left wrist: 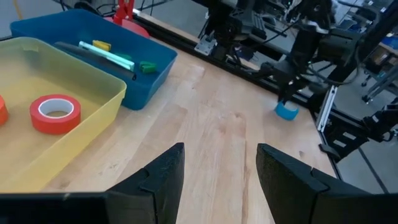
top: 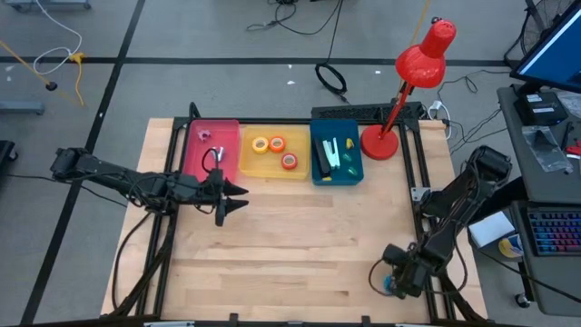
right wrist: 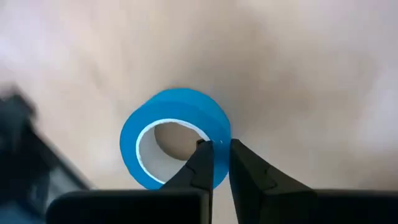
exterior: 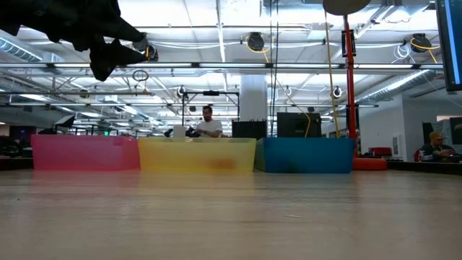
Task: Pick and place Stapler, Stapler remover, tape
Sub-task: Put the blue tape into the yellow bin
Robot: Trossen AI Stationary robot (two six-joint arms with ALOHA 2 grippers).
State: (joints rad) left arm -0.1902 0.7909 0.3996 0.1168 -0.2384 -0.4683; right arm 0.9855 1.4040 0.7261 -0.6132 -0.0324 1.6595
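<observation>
High view: the right gripper sits low at the table's near right corner, on the blue tape. The left gripper, far across, hangs by the pink bin, so the right arm is nearer.

Right wrist view: the fingers pinch the roll's wall, one inside the ring, one outside.

Left wrist view: jaws apart, empty; the roll lies ahead, past the yellow bin.

Low view: only the left gripper shows.
</observation>
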